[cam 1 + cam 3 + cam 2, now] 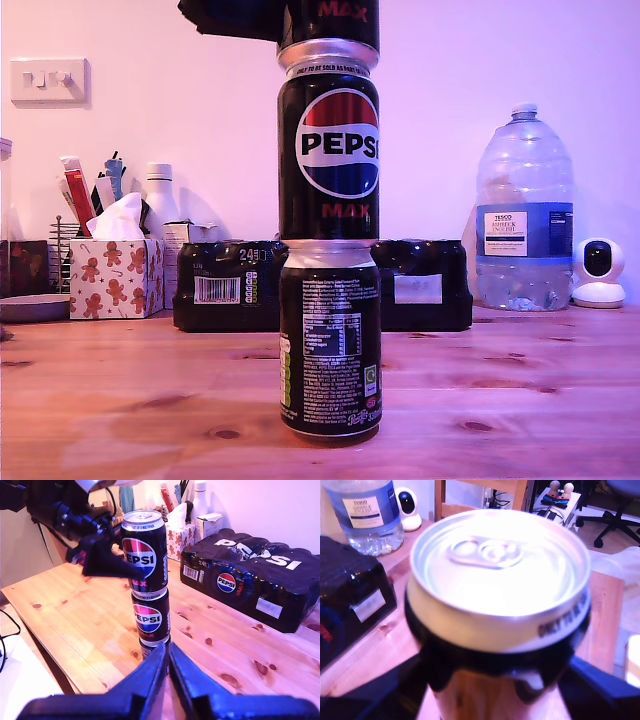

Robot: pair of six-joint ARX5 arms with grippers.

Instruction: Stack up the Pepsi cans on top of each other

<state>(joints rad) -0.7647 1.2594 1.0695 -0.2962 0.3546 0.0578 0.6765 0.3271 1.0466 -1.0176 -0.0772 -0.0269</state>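
Three black Pepsi cans stand in one upright column on the wooden table [520,400]. The bottom can [330,340] shows its small print. On it rests the middle can [330,150] with the round logo, and the top can [330,18] is cut off by the frame's upper edge. My first gripper [240,20] is shut on the top can [500,580], whose silver lid fills the first wrist view. The second wrist view shows the top can [145,550] seated on the middle can [150,617]. My second gripper [167,647] is shut with nothing in it, a short way from the stack's base.
A shrink-wrapped Pepsi multipack [225,285] lies just behind the stack. At the exterior view's right stand a big water bottle [524,215] and a small white camera [598,272]. A gingerbread tissue box [115,275] is at its left. The table edge [45,645] runs beside the stack.
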